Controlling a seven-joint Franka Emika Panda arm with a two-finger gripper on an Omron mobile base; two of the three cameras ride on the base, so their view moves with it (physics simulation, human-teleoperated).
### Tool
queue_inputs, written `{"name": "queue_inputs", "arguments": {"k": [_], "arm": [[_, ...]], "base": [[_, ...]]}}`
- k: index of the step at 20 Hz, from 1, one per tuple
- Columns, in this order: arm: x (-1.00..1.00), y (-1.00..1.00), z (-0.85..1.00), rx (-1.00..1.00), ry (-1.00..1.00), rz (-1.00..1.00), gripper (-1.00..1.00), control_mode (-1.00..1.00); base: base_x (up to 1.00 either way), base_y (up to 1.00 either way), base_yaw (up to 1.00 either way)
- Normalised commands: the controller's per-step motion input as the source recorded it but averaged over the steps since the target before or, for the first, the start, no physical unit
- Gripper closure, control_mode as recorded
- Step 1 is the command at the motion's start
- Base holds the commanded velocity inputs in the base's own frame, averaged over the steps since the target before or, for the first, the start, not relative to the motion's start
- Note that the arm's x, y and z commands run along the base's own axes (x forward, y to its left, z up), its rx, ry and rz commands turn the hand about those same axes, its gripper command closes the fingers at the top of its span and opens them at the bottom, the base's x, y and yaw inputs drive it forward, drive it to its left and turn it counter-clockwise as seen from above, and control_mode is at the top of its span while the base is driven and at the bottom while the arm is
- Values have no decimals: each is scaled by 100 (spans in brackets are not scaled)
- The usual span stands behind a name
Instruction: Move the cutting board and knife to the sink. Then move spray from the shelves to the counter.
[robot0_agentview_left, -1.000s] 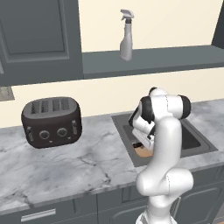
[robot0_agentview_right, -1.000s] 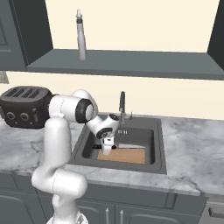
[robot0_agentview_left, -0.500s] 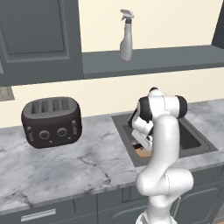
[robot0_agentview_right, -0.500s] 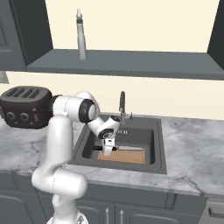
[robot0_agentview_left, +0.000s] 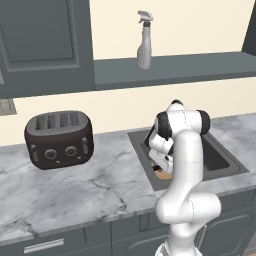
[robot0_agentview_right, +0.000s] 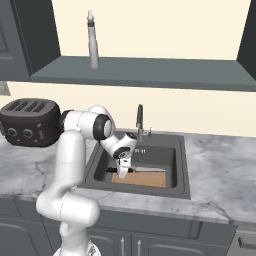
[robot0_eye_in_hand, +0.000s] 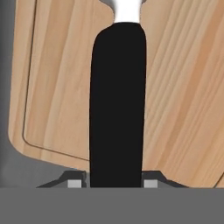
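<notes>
The cutting board (robot0_agentview_right: 144, 179) lies flat on the floor of the sink (robot0_agentview_right: 181, 167). The knife (robot0_agentview_right: 146, 170) is held just above the board, blade pointing right. In the hand view its black handle (robot0_eye_in_hand: 117, 105) runs up over the wooden board (robot0_eye_in_hand: 52, 87), and my gripper (robot0_eye_in_hand: 113, 183) is shut on the handle's end, one fingertip pressed to each side. My gripper (robot0_agentview_right: 122, 173) hangs low in the basin at the board's left end. From the left my arm covers most of the board (robot0_agentview_left: 161, 173). The spray (robot0_agentview_left: 145, 42) (robot0_agentview_right: 92, 40) stands upright on the shelves (robot0_agentview_left: 175, 70) (robot0_agentview_right: 150, 72).
A dark toaster (robot0_agentview_left: 59, 139) (robot0_agentview_right: 27, 122) sits on the marble counter (robot0_agentview_left: 75, 185) (robot0_agentview_right: 220, 170) left of the sink. The curved faucet (robot0_agentview_right: 140, 120) rises at the basin's back edge, just behind my wrist. Dark cabinet doors (robot0_agentview_left: 40, 45) hang at upper left.
My hand has sunk lower into the sink with the knife, which now hangs just above the board. The spray and toaster have not moved.
</notes>
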Motion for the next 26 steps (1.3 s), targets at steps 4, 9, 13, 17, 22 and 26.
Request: {"name": "queue_inputs", "arguments": {"k": [4, 9, 13, 17, 22, 26], "arm": [[7, -8, -15, 2, 2, 0, 100, -100], [6, -7, -13, 2, 2, 0, -100, -100], [2, -4, 0, 3, 1, 0, -100, -100], [2, -2, 2, 1, 2, 0, -100, -100], [1, 0, 17, 0, 2, 0, -100, -100], [0, 3, 44, 0, 2, 3, -100, -100]], "base": [[0, 0, 0], [0, 0, 0], [0, 0, 0], [0, 0, 0], [0, 0, 0], [0, 0, 0]]}}
